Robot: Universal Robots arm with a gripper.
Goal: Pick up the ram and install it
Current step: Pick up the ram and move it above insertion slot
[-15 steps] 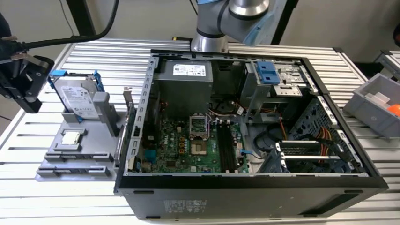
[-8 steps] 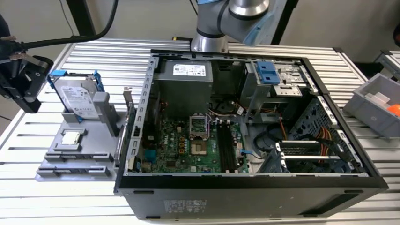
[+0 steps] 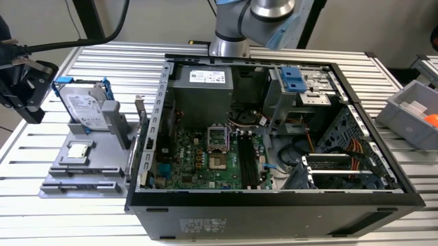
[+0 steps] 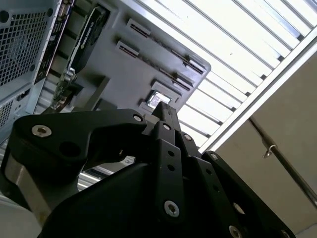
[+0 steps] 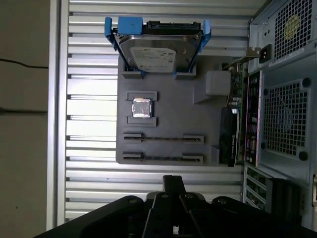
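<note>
Two risks logged. The hand (image 5: pixel 173 182) looks clenched and empty to me; lowered like that, it would strike the ram (image 5: pixel 163 138) instead of straddling it. The ram stands thin, on edge, in a slot of the grey holder (image 5: pixel 168 99), so an off-centre grip could tilt or jam it. It lies well apart from the hand, past a second stick (image 5: pixel 163 157), just beside the CPU (image 5: pixel 141 107).

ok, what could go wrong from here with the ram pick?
1. The ram shows edge-on as a thin strip, with a second holder alongside; a slightly offset tool may hit a holder instead.
2. The hard drive stands tall on the same tray; a low sweep could clip it.
3. The motherboard slots sit deep in the case, leaving little room for misalignment.
</note>
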